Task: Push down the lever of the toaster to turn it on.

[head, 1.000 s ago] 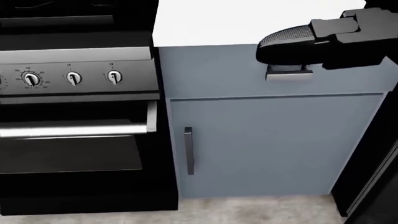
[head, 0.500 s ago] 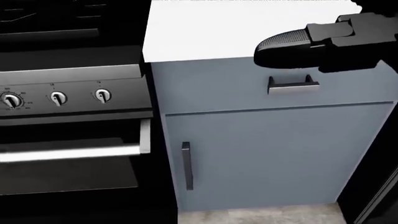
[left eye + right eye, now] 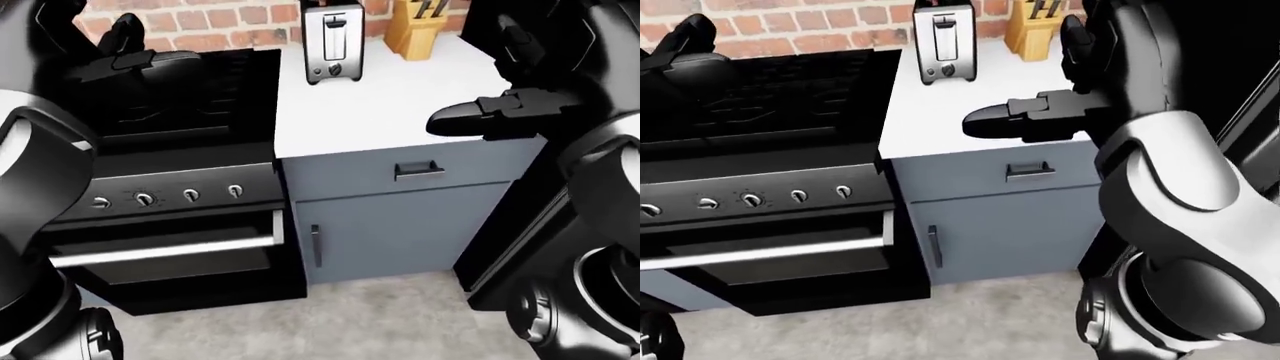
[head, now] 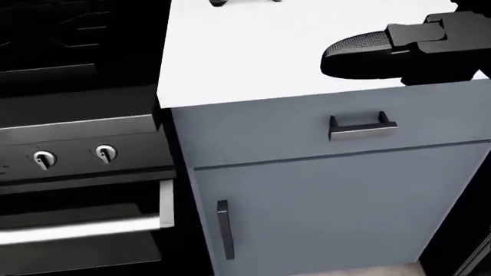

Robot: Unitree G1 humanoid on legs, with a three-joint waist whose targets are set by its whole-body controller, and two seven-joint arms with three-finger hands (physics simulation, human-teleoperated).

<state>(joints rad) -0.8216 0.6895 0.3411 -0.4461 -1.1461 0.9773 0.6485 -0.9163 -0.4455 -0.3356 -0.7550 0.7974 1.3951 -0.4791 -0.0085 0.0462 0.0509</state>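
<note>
The silver toaster (image 3: pixel 333 43) stands upright at the top of the white counter (image 3: pixel 400 105), against the brick wall. A dark vertical lever slot (image 3: pixel 335 34) runs down its facing side, with small knobs below it. My right hand (image 3: pixel 462 120) hovers over the counter's near edge, fingers stretched out flat and empty, well below and right of the toaster. It also shows in the head view (image 4: pixel 361 53). My left hand (image 3: pixel 122 46) is raised over the black stove, open and empty. Only the toaster's base shows in the head view.
A wooden knife block (image 3: pixel 420 26) stands right of the toaster. The black stove (image 3: pixel 180 97) with its knobs (image 3: pixel 190 195) and oven handle (image 3: pixel 160 251) sits left of the counter. Below the counter are a grey drawer handle (image 3: pixel 418 169) and a cabinet door handle (image 3: pixel 316 245).
The whole head view has shifted: stove, counter and cabinet slide down and left in the picture, so more countertop shows. My right hand keeps about the same place in the view.
</note>
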